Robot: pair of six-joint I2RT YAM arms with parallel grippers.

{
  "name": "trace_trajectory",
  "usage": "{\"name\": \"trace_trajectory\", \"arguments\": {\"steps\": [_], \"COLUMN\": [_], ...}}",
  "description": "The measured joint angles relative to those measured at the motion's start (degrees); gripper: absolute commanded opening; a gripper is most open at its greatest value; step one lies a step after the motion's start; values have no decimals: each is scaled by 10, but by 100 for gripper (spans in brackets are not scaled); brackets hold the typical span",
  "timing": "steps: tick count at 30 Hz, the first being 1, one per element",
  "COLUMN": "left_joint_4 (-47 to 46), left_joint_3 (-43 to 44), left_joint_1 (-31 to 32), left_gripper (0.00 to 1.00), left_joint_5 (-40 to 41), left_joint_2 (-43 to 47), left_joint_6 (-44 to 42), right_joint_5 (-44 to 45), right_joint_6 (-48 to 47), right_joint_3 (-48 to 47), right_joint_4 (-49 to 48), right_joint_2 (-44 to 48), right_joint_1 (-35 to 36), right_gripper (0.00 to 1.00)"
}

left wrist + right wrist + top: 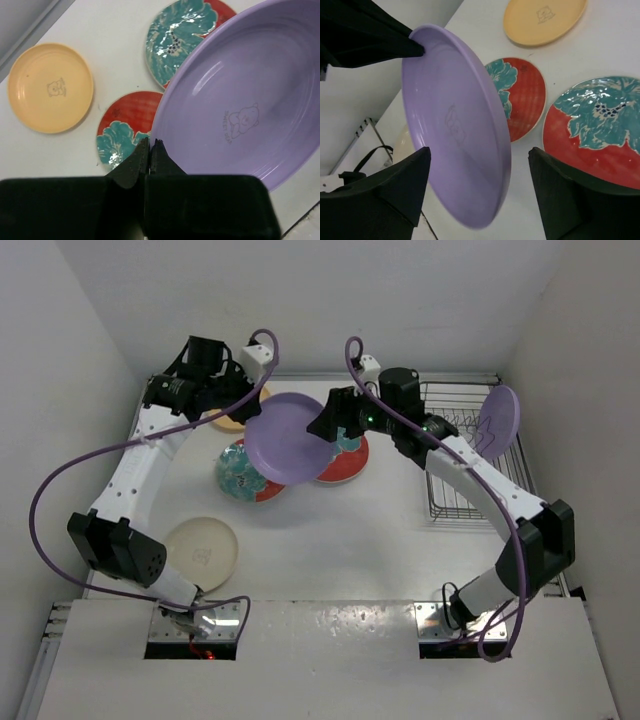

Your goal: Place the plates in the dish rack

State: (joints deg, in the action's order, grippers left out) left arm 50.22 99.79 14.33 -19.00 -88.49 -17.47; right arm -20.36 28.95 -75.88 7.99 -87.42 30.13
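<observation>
My left gripper [250, 408] is shut on the rim of a lavender plate [288, 438] and holds it tilted above the table; in the left wrist view the jaws [151, 142] pinch its edge [240, 95]. My right gripper [322, 427] is open, its fingers straddling the plate's opposite edge and now closing [480, 165]; the plate [455, 125] stands on edge between them. A second lavender plate [498, 422] stands upright in the wire dish rack [450, 502] at the right. Two red plates with teal flowers [240, 472] [347, 462] lie flat under the held plate.
A yellow-orange plate [228, 422] lies at the back left, partly hidden by the left arm. A cream plate [202, 547] lies at the front left. White walls close in the table on three sides.
</observation>
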Motion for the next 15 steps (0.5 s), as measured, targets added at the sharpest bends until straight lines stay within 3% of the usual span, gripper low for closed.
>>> {"name": "trace_trajectory", "arguments": {"steps": [1, 2, 3, 4, 5, 7, 8, 9, 10, 11, 12, 15], "left_joint_4": [1, 3, 5, 6, 7, 12, 10, 9, 8, 5, 5, 5], "left_joint_3": [0, 0, 0, 1, 1, 1, 1, 2, 3, 3, 4, 7], "left_joint_1": [2, 4, 5, 5, 5, 2, 1, -1, -2, -2, -2, -4], "left_gripper": [0, 0, 0, 0, 0, 0, 0, 13, 67, 93, 100, 100], "left_joint_5": [-5, -9, -12, -14, -14, -13, -14, -18, -16, -15, -3, 50], "left_joint_2": [0, 0, 0, 0, 0, 1, 1, 1, 3, 4, 4, 4], "left_joint_6": [0, 0, 0, 0, -3, -6, -7, -8, -8, -10, -5, 6], "right_joint_5": [-4, -7, -10, -10, -10, -19, -26, -23, -30, -35, -24, 47], "right_joint_6": [2, 3, 5, 4, 8, 15, 17, 18, 19, 19, 19, 0], "right_joint_3": [-2, -5, -8, -10, -10, -10, -10, -9, -9, -9, -9, -8], "right_joint_4": [-2, -2, -2, -1, 0, 2, 1, 2, 0, -2, 0, 24], "right_joint_2": [-9, -20, -29, -38, -46, -53, -52, -51, -50, -47, -42, -14], "right_joint_1": [2, 5, 9, 12, 12, 12, 10, 9, 7, 4, 2, -16], "right_gripper": [72, 58, 36, 35, 15, 0, 0, 0, 0, 0, 0, 0]}}
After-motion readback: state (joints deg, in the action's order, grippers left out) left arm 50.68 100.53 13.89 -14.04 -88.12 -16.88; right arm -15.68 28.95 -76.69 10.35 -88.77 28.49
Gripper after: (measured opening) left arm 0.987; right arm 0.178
